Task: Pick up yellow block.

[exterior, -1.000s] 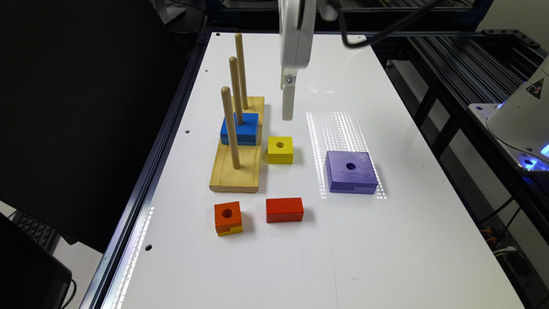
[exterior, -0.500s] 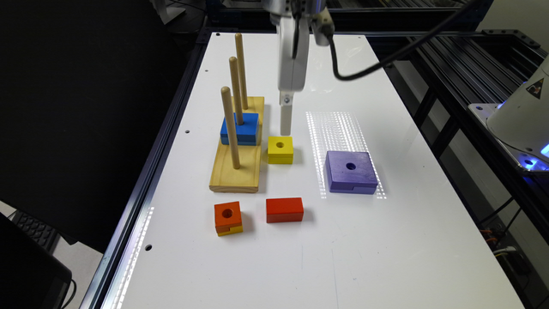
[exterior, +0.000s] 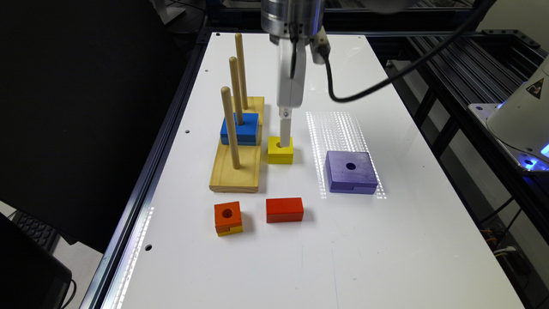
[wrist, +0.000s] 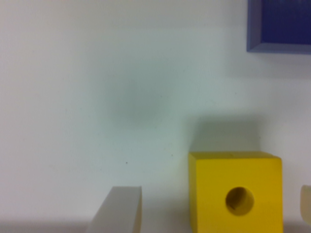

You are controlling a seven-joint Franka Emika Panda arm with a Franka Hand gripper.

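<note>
At the near end of the white table (exterior: 386, 257) sit a small orange wooden block with a yellow bottom layer (exterior: 227, 217) and a plain red wooden block (exterior: 284, 209). A bit farther back, a flat purple wooden square with a hole (exterior: 351, 171) lies off to the exterior view's right. The little all-yellow wooden block with a round hole in the middle (exterior: 280, 150) stands just beside the pale wooden peg board (exterior: 240, 167), which has a blue block (exterior: 240, 128) on one peg. The pincer (wrist: 209, 213) is spread wide, with one finger (wrist: 119, 211) on each side of the yellow block, not squeezing yet. The block looks light, hard and smooth (it might slip a little), so pinch its two flat sides, low and in the middle.
</note>
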